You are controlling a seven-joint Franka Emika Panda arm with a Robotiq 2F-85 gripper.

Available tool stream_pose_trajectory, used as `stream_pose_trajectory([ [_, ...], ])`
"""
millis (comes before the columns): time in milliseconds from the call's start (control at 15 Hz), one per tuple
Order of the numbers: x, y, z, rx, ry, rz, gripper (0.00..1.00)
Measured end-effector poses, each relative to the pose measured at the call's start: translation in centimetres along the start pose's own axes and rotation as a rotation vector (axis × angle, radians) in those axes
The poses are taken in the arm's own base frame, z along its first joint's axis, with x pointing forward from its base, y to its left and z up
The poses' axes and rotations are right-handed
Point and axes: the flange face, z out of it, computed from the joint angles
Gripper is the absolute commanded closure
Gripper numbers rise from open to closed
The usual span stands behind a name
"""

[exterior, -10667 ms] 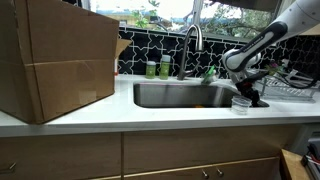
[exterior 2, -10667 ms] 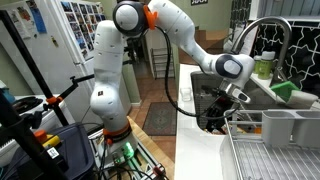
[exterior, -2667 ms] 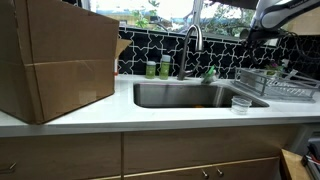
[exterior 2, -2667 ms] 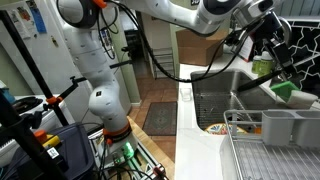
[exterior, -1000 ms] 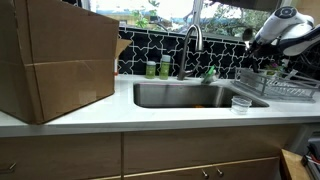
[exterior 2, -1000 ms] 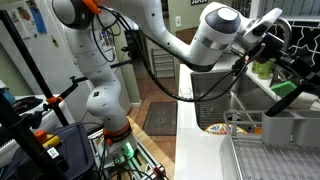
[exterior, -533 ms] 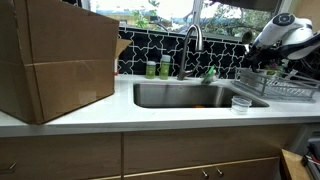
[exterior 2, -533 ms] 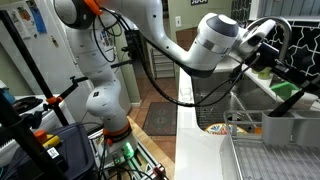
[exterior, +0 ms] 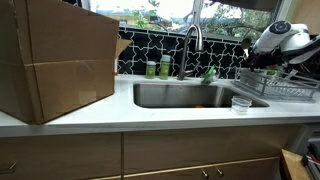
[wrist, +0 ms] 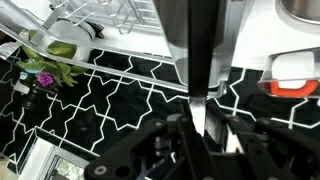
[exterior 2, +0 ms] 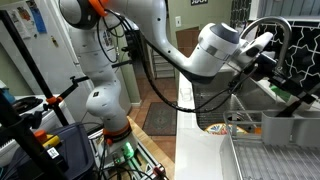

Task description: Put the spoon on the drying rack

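The drying rack [exterior: 278,86] is a low silver wire rack on the counter right of the sink, and it also shows in an exterior view [exterior 2: 268,152]. My gripper [exterior: 249,62] hangs just above the rack's far side, seen too in an exterior view [exterior 2: 268,66]. In the wrist view, which stands upside down, the gripper [wrist: 198,122] is shut on the spoon [wrist: 195,45]. Its dark handle runs straight out from between the jaws. The spoon's bowl is out of view. The rack's wires [wrist: 112,14] show at the top of the wrist view.
A small clear cup [exterior: 241,103] stands on the counter by the steel sink [exterior: 185,96]. The faucet [exterior: 192,44] and green bottles [exterior: 158,69] stand behind the sink. A large cardboard box [exterior: 55,60] fills the counter's other end. A grey caddy [exterior 2: 280,125] sits in the rack.
The arm has risen and shifted toward the rack, still holding the spoon. The cup and rack have not moved.
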Motion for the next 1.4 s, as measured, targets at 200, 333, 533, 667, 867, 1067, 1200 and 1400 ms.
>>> stream_pose_trajectory([
  [200,-0.2,-0.1,0.1,-0.004,0.000,-0.003,0.95],
  [333,-0.2,-0.1,0.2,-0.005,0.000,-0.004,0.95],
  [533,-0.2,0.0,0.2,-0.009,-0.001,-0.004,0.65],
  [667,-0.3,0.0,0.3,-0.012,-0.002,-0.002,0.50],
  [867,-1.2,0.1,1.2,-0.043,-0.026,-0.009,0.27],
  [1067,-1.9,0.1,1.9,-0.055,-0.042,-0.015,0.04],
  [1200,-1.9,0.4,2.1,-0.065,-0.044,-0.013,0.00],
  [1400,-2.0,1.0,2.5,-0.079,-0.049,-0.007,0.00],
])
